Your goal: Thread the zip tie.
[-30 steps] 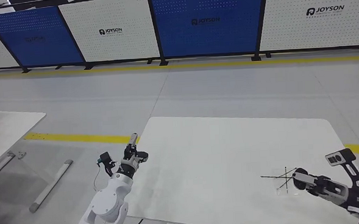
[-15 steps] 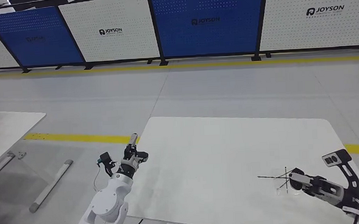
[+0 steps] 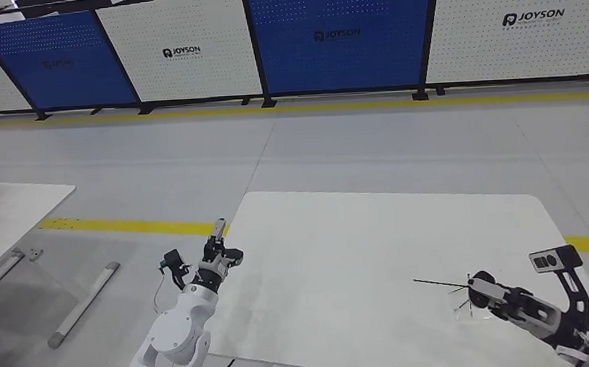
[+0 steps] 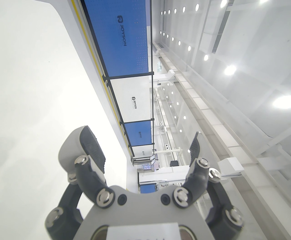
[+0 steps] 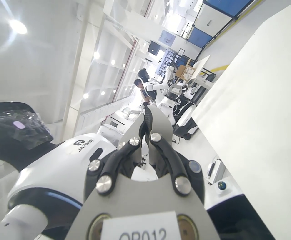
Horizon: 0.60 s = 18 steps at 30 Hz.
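A thin black zip tie (image 3: 440, 282) sticks out leftward over the white table (image 3: 358, 240), near its front right corner. My right gripper (image 3: 474, 283) holds its right end. In the right wrist view that gripper (image 5: 146, 111) has its fingers pressed together, and the tie itself is hard to make out there. A short dark strand (image 3: 462, 302) lies on the table just beside the gripper; I cannot tell what it is. My left gripper (image 3: 217, 231) sits at the table's left edge. In the left wrist view it (image 4: 147, 145) stands open with nothing between its fingers.
Blue and white fence panels (image 3: 337, 36) stand across the floor at the back. Another white table (image 3: 15, 208) is at the far left, and a grey bar (image 3: 83, 303) lies on the floor beside the left arm. The table's front right edge is close to the right arm.
My right gripper has shifted a little to the left with the zip tie, so the tie's free tip reaches farther left. The left arm has not moved.
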Motion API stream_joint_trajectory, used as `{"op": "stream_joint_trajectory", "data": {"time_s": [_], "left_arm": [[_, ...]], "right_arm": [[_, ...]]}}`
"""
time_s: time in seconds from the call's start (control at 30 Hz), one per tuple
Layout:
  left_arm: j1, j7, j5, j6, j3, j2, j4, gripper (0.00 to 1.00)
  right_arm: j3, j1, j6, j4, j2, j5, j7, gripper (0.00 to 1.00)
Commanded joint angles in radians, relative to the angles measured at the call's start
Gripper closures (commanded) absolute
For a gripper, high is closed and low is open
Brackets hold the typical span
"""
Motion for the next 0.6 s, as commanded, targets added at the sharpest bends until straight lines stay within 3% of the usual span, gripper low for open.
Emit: {"op": "stream_joint_trajectory", "data": {"time_s": [0.0, 0.3, 0.47, 0.57], "left_arm": [[0.000, 0.000, 0.000, 0.000, 0.000, 0.000, 0.000, 0.00], [-0.012, 0.015, 0.023, -0.016, 0.001, -0.001, -0.009, 0.00], [-0.034, -0.065, 0.071, -0.045, 0.033, -0.002, -0.032, 0.00], [-0.061, -0.156, 0.118, -0.052, 0.082, -0.001, -0.004, 0.00]], "right_arm": [[0.000, 0.001, 0.000, 0.002, 0.001, 0.013, 0.003, 1.00], [0.000, 0.001, 0.000, 0.002, 0.001, 0.013, 0.003, 1.00], [0.000, 0.001, 0.000, 0.002, 0.001, 0.013, 0.003, 1.00], [0.000, 0.001, 0.000, 0.002, 0.001, 0.013, 0.003, 1.00]]}}
